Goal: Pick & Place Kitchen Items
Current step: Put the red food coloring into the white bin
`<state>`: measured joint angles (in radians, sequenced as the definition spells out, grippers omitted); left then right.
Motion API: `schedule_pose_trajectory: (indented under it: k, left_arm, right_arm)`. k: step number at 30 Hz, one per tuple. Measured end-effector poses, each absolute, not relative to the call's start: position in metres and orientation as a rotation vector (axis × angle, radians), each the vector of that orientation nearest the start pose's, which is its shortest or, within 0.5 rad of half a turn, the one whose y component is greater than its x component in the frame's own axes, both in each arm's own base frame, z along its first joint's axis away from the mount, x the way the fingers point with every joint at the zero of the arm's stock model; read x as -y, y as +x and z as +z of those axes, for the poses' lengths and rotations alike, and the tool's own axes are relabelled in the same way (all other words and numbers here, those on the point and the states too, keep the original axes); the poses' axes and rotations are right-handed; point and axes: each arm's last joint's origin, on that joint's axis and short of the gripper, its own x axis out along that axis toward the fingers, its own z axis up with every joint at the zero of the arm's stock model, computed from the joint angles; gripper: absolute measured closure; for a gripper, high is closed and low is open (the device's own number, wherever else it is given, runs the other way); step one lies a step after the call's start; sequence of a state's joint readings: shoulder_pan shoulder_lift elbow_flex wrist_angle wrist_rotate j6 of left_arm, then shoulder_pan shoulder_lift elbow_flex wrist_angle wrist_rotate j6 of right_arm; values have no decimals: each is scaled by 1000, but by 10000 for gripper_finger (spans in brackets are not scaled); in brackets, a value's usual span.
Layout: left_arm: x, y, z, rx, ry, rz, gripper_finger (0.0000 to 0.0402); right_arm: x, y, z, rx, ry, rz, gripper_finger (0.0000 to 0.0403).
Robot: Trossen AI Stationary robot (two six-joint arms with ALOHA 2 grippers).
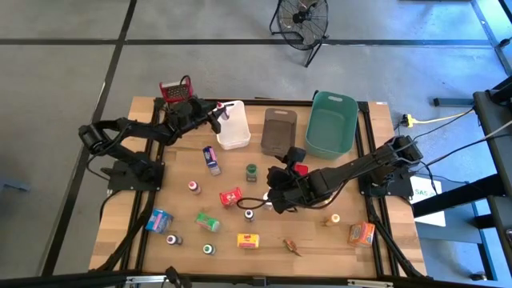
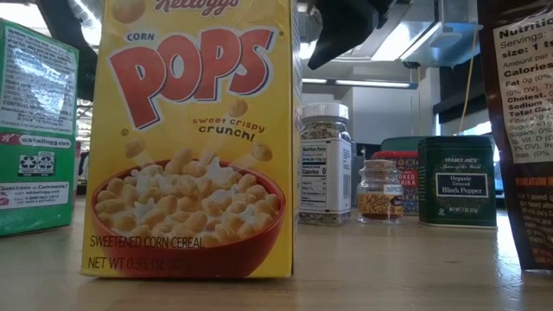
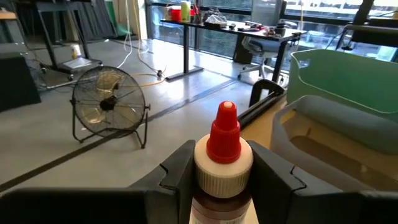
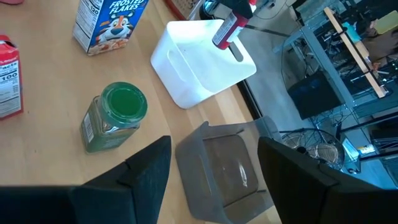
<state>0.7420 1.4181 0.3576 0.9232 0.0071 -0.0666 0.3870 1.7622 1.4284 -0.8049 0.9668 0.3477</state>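
Nearest your edge of the table (image 1: pixel 264 258), at six o'clock, the yellow cereal box (image 1: pixel 249 240) is lying untouched, with the blue box (image 1: pixel 158 220) off at eight o'clock and the orange box (image 1: pixel 361 233) at four.

Moving in toward the centre, your right gripper (image 1: pixel 279 200) is hovering with its jaws standing wide and nothing between them. In its wrist view it is looking down past the green-lidded jar (image 4: pixel 113 116) toward the brown tub (image 4: pixel 227 169).

Farthest out, around eleven o'clock, your left gripper (image 3: pixel 225 180) is clamping a red-capped bottle (image 3: pixel 224 163) by the neck, and you are holding it over the far left corner of the white tub (image 1: pixel 233 126) (the red tip is showing clearly between the fingers).

The risk I am seeing: the grip is sitting high on a smooth neck, so the bottle could slip or swing as you release. If you are letting go over the rim rather than the tub's middle, it may strike the wall and tumble out onto the table.
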Motion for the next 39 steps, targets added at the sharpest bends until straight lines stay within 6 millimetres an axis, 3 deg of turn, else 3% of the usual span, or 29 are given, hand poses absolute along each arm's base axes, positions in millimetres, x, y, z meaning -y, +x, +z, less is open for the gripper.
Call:
schedule_pose_trajectory:
  k: [10,17,22,39]
  left_arm:
    - [-153,197,171,-78,-96,708,287]
    - [-150,218,182,-157,-72,633,287]
    - [-152,220,185,-149,-84,636,287]
    - [-162,236,134,-207,-170,612,287]
  right_arm:
    - [-113,339,263,-787,-414,-647,161]
    - [-113,340,263,-786,-416,-645,161]
    - [-113,340,263,-785,-416,-645,161]
    - [-113,340,263,-780,-411,-645,161]
